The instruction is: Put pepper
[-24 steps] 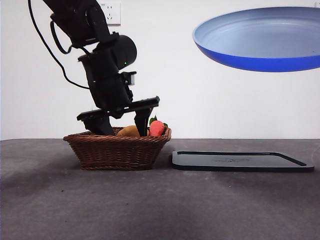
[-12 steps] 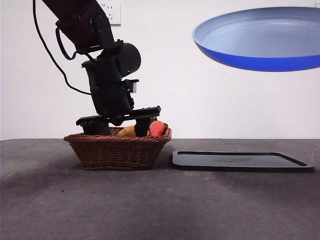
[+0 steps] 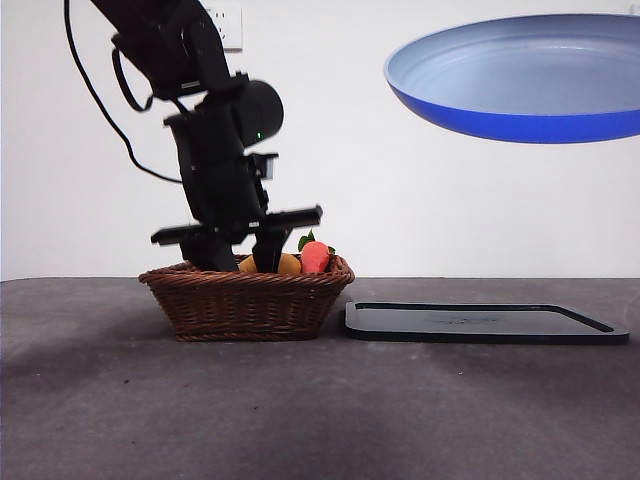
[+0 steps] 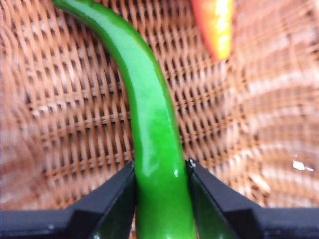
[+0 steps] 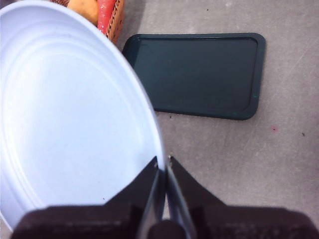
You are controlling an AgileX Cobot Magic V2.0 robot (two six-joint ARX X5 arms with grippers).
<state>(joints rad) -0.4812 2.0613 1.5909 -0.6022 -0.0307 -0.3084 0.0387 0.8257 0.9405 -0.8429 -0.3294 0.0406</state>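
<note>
The pepper (image 4: 152, 124), long, glossy and green, lies on the woven floor of the wicker basket (image 3: 245, 305). My left gripper (image 4: 162, 167) reaches down into the basket, and its black jaws press on both sides of the pepper's near end. In the front view the basket's wall hides the pepper, and the left gripper (image 3: 243, 258) dips behind the rim. High at the right, my right gripper (image 5: 163, 162) is shut on the rim of the blue plate (image 3: 520, 75), holding it in the air.
A red fruit with green leaves (image 3: 314, 257) and an orange-yellow fruit (image 3: 290, 264) sit in the basket at its right end. A flat black tray (image 3: 485, 322) lies on the table right of the basket, below the plate.
The left gripper's jaws have drawn together inside the basket and closed on the pepper. The basket has slid slightly to the right. The plate has stayed put.
</note>
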